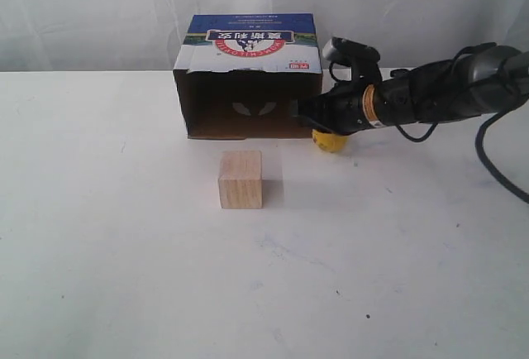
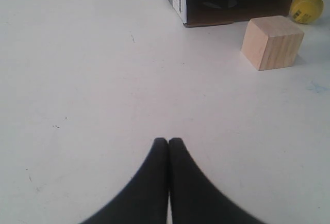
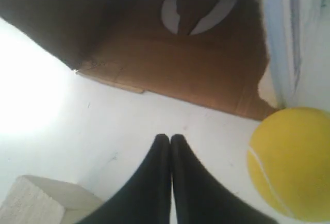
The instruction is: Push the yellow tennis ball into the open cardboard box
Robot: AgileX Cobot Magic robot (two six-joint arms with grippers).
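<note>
In the exterior view, the yellow tennis ball [image 1: 330,142] sat on the table [image 1: 99,251] at the right front corner of the open cardboard box [image 1: 248,45], just under my right end effector [image 1: 299,111]. In the left wrist view, my left end effector [image 2: 168,142] was closed and empty. In the right wrist view, the right one was closed and empty too, with the ball beside it. I judged it best to sweep from the ball's outer side toward the opening.

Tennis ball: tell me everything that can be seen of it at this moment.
The ball is bright yellow, round and matte, with one pale curved seam showing in the right wrist view. It rests on the white table, outside the box, just off the corner of its opening on the exterior view's right. The right gripper, shut, points past it toward the opening, with table showing between them; in the exterior view the gripper hides the ball's top. Whether it touches the box wall cannot be told.
</note>
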